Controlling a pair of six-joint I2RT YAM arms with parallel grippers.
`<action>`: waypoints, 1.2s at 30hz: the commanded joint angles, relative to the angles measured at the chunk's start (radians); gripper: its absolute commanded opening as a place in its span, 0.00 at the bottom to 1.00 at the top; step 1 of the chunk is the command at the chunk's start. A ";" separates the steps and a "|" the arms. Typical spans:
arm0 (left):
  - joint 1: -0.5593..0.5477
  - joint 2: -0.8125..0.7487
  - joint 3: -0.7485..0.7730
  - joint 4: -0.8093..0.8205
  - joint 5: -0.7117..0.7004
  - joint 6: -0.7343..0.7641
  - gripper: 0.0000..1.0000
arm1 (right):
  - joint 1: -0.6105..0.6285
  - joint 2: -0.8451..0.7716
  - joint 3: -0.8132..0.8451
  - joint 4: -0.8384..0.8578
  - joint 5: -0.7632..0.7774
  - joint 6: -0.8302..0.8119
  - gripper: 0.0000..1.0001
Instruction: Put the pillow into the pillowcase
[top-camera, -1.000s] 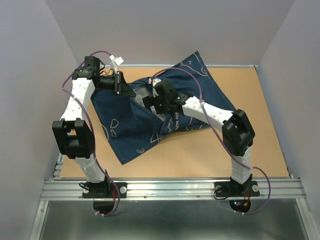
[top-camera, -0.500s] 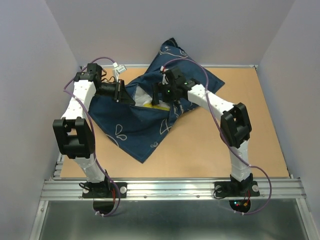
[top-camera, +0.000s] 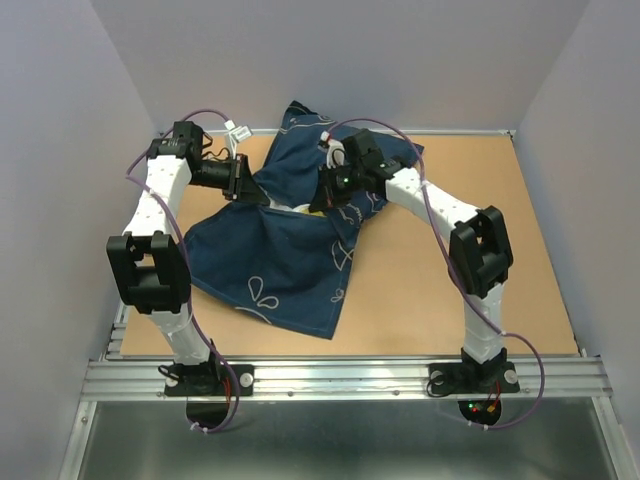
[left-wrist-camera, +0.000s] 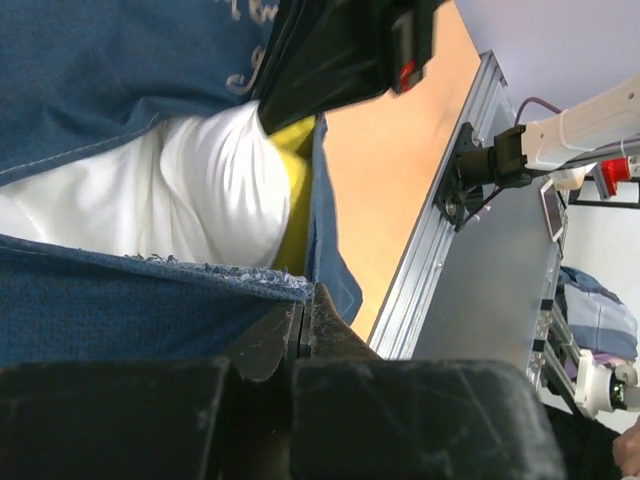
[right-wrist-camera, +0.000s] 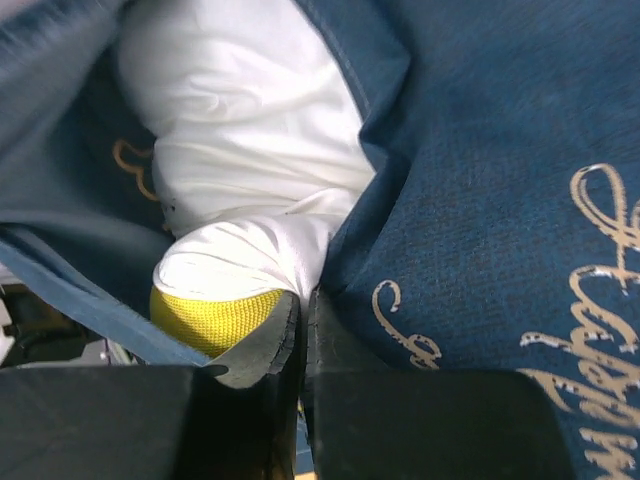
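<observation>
**Top view.** Shows pillowcase (top-camera: 280, 265) sprawled over left-ctr of surface (top-camera: 450, 300): near flap spread flat toward the arm bases, far part bunched up and raised btwn the two arms. Shows left hand (top-camera: 243, 181) at the left side of the case's opening and right hand (top-camera: 331, 190) at the right side, both up off the surface w/ cloth hanging from them. Catches a sliver of pillow (top-camera: 303, 209), white w/ a bit of yellow, in the gap btwn the hands, at the mouth of the case. Can't read finger state from here.

**Left wrist.** Shows fingers (left-wrist-camera: 265, 345) pressed tight together, clamped on the frayed hem of the pillowcase. Just past the hem, shows pillow (left-wrist-camera: 200, 190) bulging white, yellow band on its right edge, blue cloth above and below it, i.e. partly inside the case w/ its end showing at the mouth. Shows right hand as a black shape at top, against the upper cloth. Beyond, shows bare orange surface and a metal rail (left-wrist-camera: 440, 250) along its edge.

**Right wrist.** Shows fingers (right-wrist-camera: 255, 345) closed w/ no gap, pinching the pillow's white fabric that runs down into them. Shows white pillow (right-wrist-camera: 240, 130) in the opening, its yellow-banded corner touching the left finger. Shows navy cloth w/ pale script lettering on the right, more navy cloth on the left.
</observation>
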 joint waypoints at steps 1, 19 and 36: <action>-0.005 -0.015 0.072 -0.008 0.064 -0.051 0.00 | 0.073 0.065 -0.077 0.072 -0.091 -0.027 0.01; 0.015 0.020 0.085 0.190 0.041 -0.255 0.00 | 0.113 -0.117 -0.074 -0.011 0.140 -0.070 0.75; 0.011 0.084 0.005 0.512 -0.276 -0.364 0.00 | -0.074 -0.107 -0.074 0.069 0.271 -0.110 0.70</action>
